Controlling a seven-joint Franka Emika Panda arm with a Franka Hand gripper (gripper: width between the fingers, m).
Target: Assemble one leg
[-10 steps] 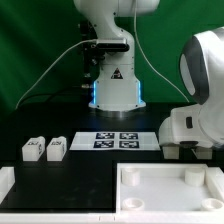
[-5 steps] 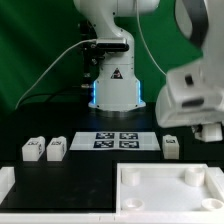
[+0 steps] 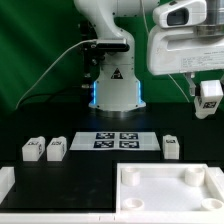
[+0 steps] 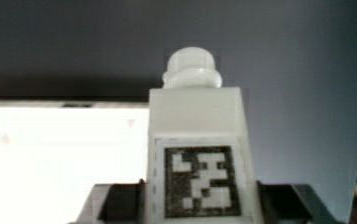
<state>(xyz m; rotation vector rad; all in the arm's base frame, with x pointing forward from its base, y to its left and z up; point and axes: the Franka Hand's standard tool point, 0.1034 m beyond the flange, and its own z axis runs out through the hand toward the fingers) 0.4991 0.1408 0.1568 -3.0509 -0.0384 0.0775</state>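
Tool (image 3: pixel 207 100) is gripping one leg (image 4: pixel 200 120), hanging well above the desk (image 3: pixel 90 166) at the exterior view's right; judgement: lower upright, slowly, aligning over a white tray (image 3: pixel 160 165) socket (image 3: pixel 190 173).

Franka arm (image 3: pixel 112 30) at the bench: glossy white shells, a black band (image 3: pixel 108 45) at one joint, a triangular black mark (image 3: pixel 116 73) on the base (image 3: pixel 113 92) (glowing blue at its side), grey cables (image 3: pixel 48 65) trailing off, and a gripper (image 3: pixel 207 103) with dark fingers (image 4: pixel 118 205).
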